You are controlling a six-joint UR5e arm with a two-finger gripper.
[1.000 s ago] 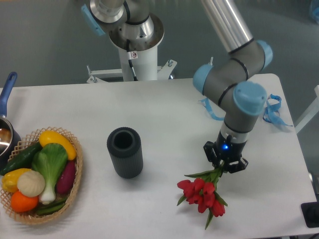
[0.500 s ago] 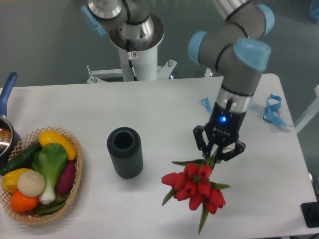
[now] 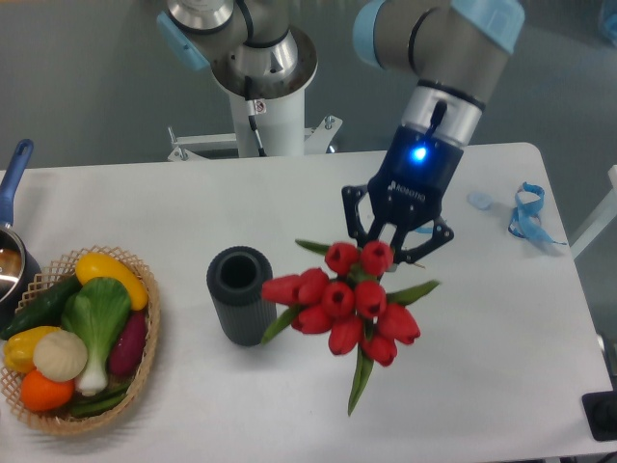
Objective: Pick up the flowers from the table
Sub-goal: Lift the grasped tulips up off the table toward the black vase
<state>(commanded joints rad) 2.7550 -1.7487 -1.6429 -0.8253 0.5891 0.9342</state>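
Note:
The flowers, a bunch of red tulips with green leaves, hang in the air above the white table, blooms toward the camera. My gripper is shut on the stems just behind the blooms; the stem ends are hidden by the gripper. The bunch is lifted well off the tabletop, to the right of a dark ribbed cylinder.
A dark ribbed cylindrical vase stands left of the flowers. A wicker basket of vegetables sits at the left edge, with a blue-handled pot behind it. Blue ribbon pieces lie at the back right.
The gripper has risen and moved left with the flowers in it; the bunch has come off the table and now looks larger, nearer the vase.

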